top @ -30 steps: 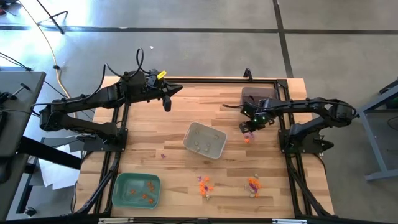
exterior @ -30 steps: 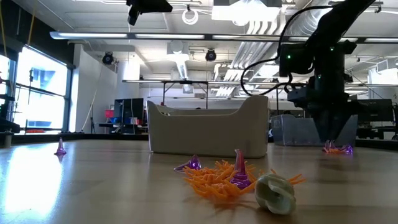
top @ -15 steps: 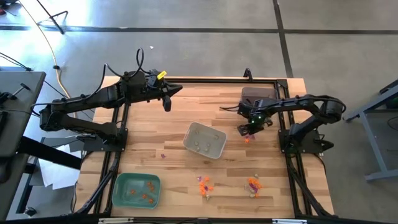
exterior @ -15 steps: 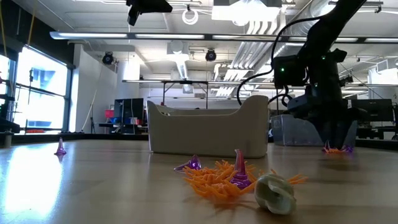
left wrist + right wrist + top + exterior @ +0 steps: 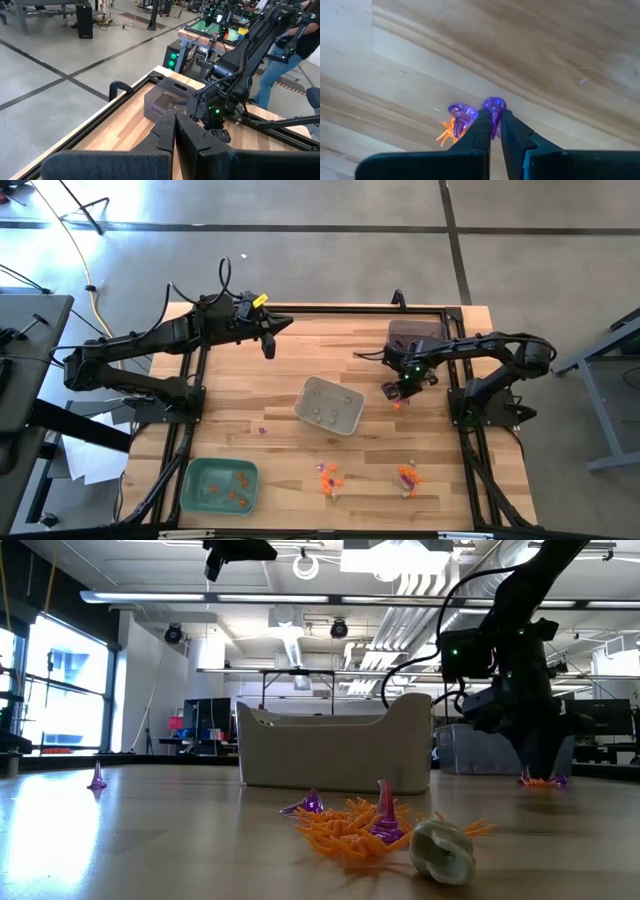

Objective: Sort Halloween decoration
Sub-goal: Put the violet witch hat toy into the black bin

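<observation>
Purple cone trinket (image 5: 494,111) sits pinched in the right claw (image 5: 492,131) low over the surface (image 5: 300,370), while the left claw (image 5: 269,346), pressed together, hovers apart.

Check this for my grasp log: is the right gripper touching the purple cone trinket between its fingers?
Touching. In the right wrist view, the right gripper has both fingers pressed against the purple cone, no gap on either side; a second purple cone lies beside it.
</observation>
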Available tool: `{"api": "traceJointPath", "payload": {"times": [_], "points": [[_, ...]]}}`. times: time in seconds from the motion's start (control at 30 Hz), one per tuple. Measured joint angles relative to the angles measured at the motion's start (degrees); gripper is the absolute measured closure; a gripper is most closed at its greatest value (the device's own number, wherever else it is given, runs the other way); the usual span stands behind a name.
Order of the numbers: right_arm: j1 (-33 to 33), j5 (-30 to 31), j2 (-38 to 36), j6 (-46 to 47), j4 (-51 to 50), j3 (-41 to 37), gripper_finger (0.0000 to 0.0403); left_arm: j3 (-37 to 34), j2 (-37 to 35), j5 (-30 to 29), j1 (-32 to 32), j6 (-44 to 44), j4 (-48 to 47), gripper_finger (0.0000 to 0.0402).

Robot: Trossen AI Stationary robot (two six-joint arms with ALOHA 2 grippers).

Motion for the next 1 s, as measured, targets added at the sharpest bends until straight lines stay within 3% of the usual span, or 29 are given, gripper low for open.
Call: {"api": "traceJointPath", "payload": {"times": [0.57, 1.0], "points": [[0.0, 2.8, -6.4, -0.1, -8.9, 7.2, 0.0394, 0.0, 0.0, 0.0, 0.0, -0.3, 0.0, 0.0401], [-1.9, 14.3, -6.8, -6.8, -21.6, 23.8, 0.0394, 0.0, 0.0, 0.0, 0.0, -0.3, 0.0, 0.0402]]}}
